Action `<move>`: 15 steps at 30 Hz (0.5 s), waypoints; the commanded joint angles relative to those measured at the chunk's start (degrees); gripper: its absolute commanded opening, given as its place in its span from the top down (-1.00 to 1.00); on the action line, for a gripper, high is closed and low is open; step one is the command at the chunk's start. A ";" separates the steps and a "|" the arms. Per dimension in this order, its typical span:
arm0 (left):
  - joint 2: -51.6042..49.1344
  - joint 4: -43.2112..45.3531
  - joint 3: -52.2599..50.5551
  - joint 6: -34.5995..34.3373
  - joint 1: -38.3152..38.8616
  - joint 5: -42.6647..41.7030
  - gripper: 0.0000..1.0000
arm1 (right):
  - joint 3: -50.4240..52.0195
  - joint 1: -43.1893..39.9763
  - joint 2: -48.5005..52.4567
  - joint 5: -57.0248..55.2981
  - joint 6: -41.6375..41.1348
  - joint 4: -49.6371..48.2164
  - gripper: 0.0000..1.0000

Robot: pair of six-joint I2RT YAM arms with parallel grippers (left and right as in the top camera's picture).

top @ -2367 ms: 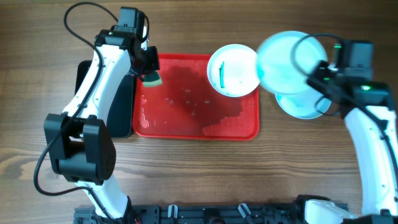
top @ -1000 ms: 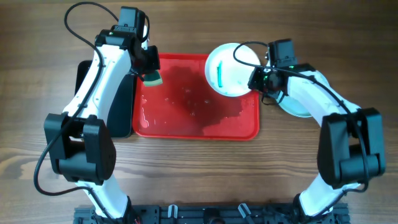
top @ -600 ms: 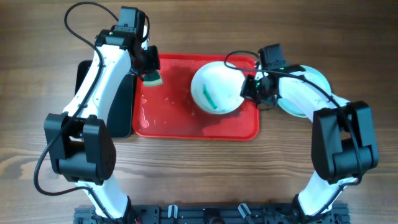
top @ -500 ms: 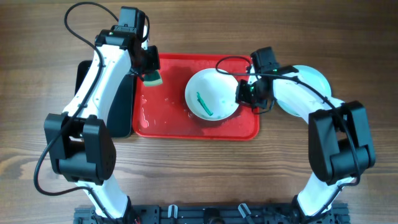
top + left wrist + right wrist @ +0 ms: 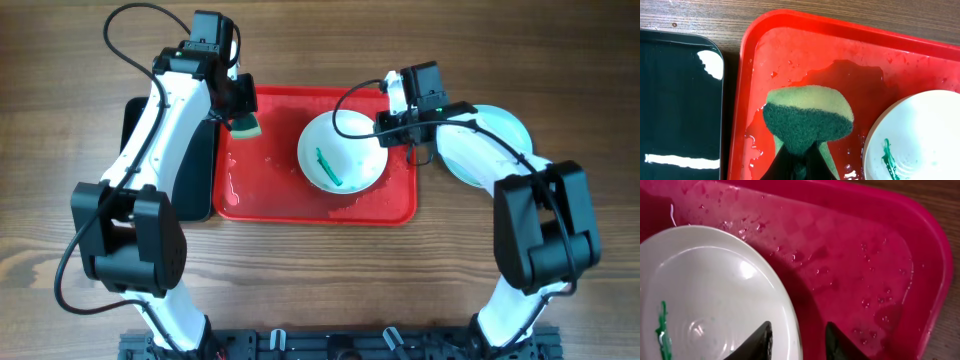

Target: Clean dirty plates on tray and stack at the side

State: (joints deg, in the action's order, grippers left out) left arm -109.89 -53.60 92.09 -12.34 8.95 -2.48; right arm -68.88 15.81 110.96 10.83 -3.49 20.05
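A white plate with a teal-green smear lies flat on the red tray, right of its middle. My right gripper straddles the plate's right rim with its jaws apart. In the right wrist view one finger hangs over the plate, the other over the wet tray, with the gripper open. My left gripper hovers at the tray's far left corner, shut on a green sponge. Pale turquoise plates sit stacked on the table right of the tray, partly under my right arm.
A black tray lies against the red tray's left side, partly under my left arm. Water is puddled on the red tray's floor. Bare wooden table surrounds both trays.
My right gripper left the turquoise plate on the stack. It then drew the white plate from the tray's far right corner to the middle right and opened its jaws. The left arm has not moved.
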 commanded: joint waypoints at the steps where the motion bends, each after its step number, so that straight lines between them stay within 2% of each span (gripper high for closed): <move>1: -0.72 0.22 -0.39 -0.15 -0.04 -0.72 0.92 | -0.87 -0.13 2.89 0.70 1.95 0.42 0.42; 4: -0.72 1.31 -1.09 -0.20 -0.04 -1.62 0.92 | -0.87 -0.13 2.82 0.74 1.22 2.38 0.65; 8: -0.83 3.04 -3.34 -0.20 -0.04 -3.69 0.92 | -2.38 -0.13 2.82 1.14 -4.13 9.01 0.88; 10: -0.83 3.78 -4.66 -0.20 -0.04 -3.72 0.92 | -4.72 -0.13 2.82 3.45 -8.57 13.68 0.92; 13: -0.83 4.35 -6.10 -1.46 -0.04 -3.69 0.92 | -6.16 0.44 2.86 15.80 -19.43 16.06 0.91; 15: -0.83 4.55 -6.64 -3.32 -0.04 -3.69 0.92 | -4.94 2.32 3.45 12.96 -27.43 15.41 0.92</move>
State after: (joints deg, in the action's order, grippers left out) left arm -109.97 -49.50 86.63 -12.82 8.95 -4.86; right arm -73.41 15.84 113.36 19.05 -16.32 35.97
